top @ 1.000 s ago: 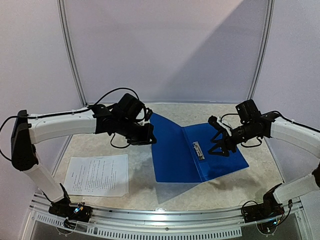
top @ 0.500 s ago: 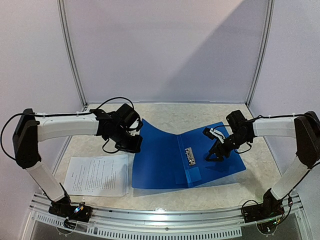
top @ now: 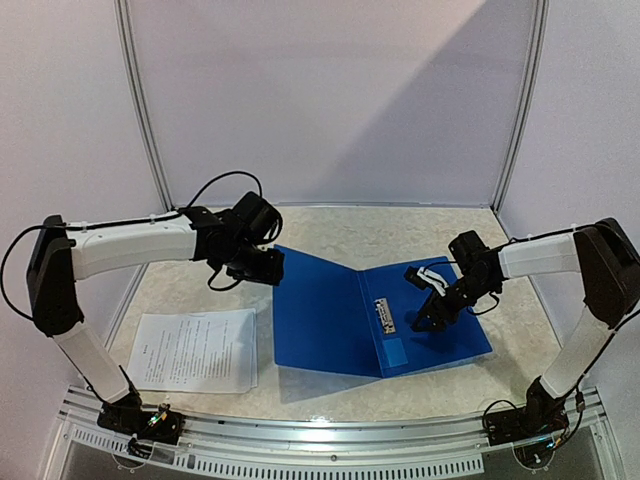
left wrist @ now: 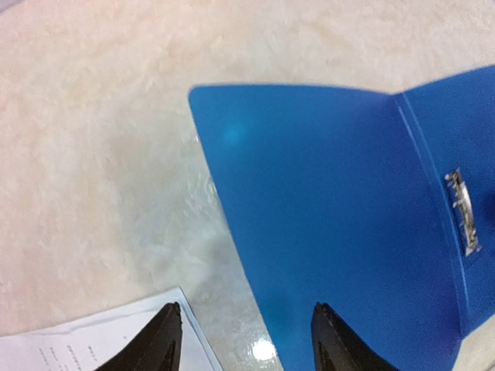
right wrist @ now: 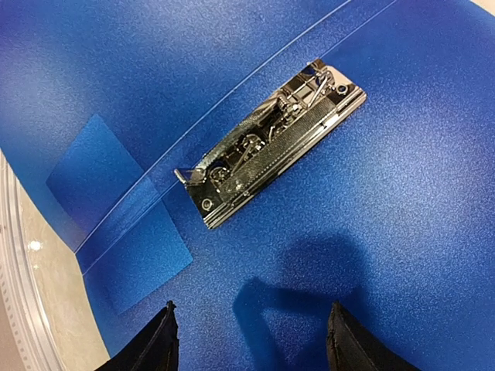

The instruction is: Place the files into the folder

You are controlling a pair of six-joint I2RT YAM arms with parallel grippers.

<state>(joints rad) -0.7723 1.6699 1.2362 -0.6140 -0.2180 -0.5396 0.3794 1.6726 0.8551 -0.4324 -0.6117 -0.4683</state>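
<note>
Folder [top: 320, 320] lies open, files [top: 195, 350] at its 8 o'clock; left gripper [left wrist: 247, 332] and right gripper [right wrist: 251, 332] jaws apart, empty, so I'd pinch a sheet edge low.

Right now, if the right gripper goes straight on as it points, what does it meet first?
The right gripper would probably meet the folder first, its inner face near the metal clip.

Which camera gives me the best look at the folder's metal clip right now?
Right wrist. The metal clip sits mid-frame there, sharp enough to see its lever and base plate on the open folder. Top external shows it only as a small silvery strip by the spine; left wrist catches it small at the right edge.
</note>
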